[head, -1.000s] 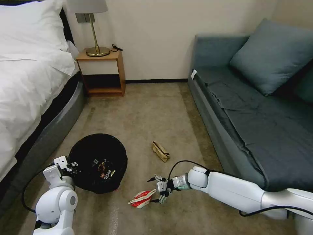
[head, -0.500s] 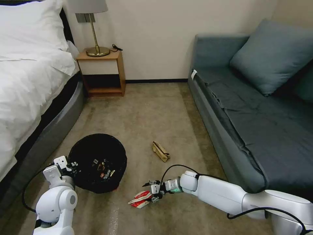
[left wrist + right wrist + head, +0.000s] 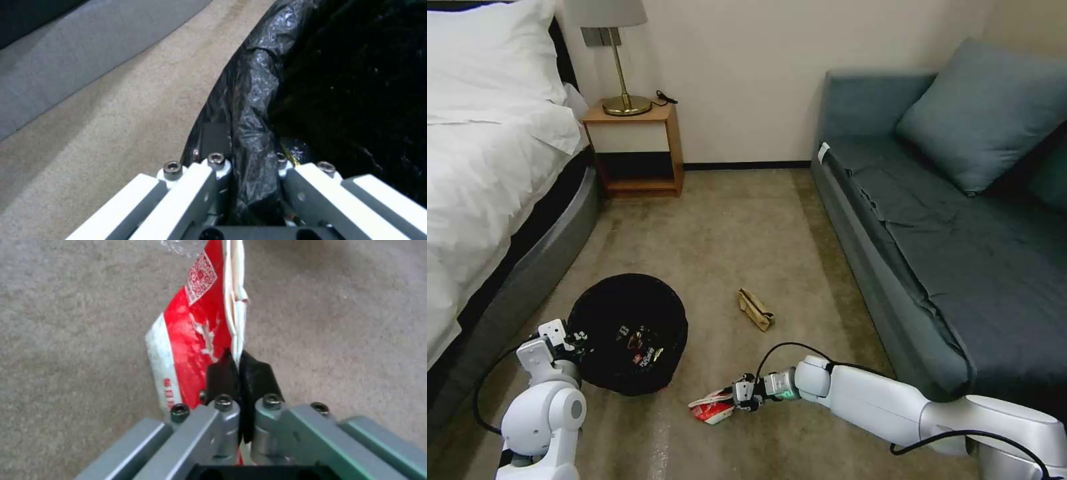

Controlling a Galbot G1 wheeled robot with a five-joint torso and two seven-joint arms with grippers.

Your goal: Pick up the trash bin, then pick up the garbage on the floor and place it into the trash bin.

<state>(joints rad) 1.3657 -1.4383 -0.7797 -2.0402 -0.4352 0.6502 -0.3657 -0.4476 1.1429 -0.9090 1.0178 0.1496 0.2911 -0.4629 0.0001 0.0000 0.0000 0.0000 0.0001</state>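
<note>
The round black trash bin [image 3: 627, 333], lined with a crinkly black bag [image 3: 253, 100], stands on the carpet near the bed with litter inside. My left gripper [image 3: 570, 340] is shut on its rim, the bag pinched between the fingers [image 3: 213, 166]. A red-and-white flattened carton [image 3: 712, 405] lies on the floor in front of the bin. Low over the carpet, my right gripper [image 3: 742, 396] is shut on the carton's white folded edge [image 3: 236, 306], its black pads [image 3: 222, 376] pressed together. A tan crumpled paper bag [image 3: 755, 309] lies farther back on the floor.
A bed [image 3: 487, 173] runs along the left and a blue-grey sofa [image 3: 960, 227] along the right. A wooden nightstand [image 3: 637, 147] with a brass lamp [image 3: 620, 60] stands against the back wall. Carpet lies between the two.
My right arm has reached left and down to the carton, and its open fingers have shut on the carton's edge. The left arm and the bin have stayed put.
</note>
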